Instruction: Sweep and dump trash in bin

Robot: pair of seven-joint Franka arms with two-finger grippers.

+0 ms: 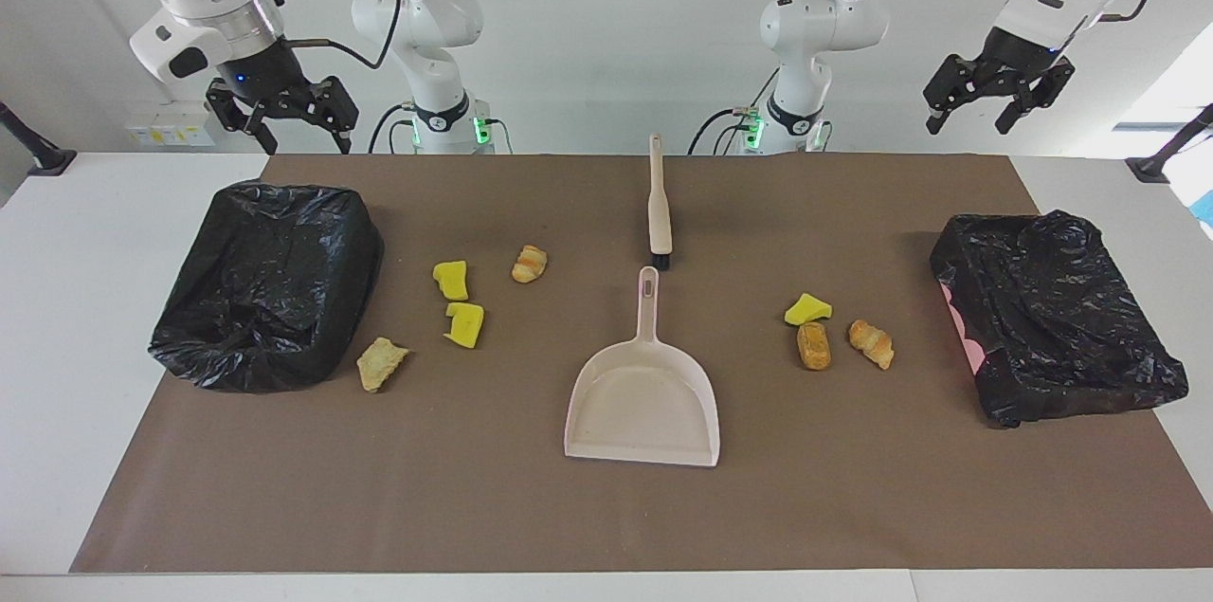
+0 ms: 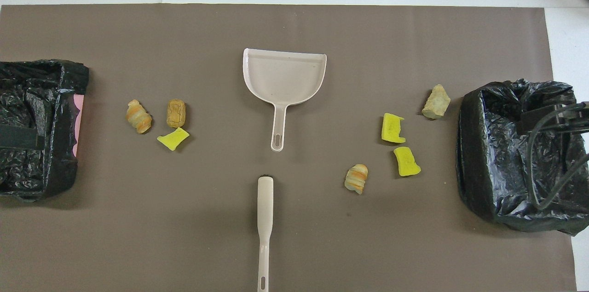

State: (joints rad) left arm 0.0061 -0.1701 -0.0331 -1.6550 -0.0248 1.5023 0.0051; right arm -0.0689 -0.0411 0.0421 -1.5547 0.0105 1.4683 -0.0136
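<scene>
Left arm: waiting, raised, wrist angled down | left gripper (image 1: 998, 98): fingers spread apart, above the table's (image 1: 123, 232) edge at its own end | right arm: raised | right gripper (image 1: 284, 117): fingers spread apart, above the table's edge at its own end
</scene>
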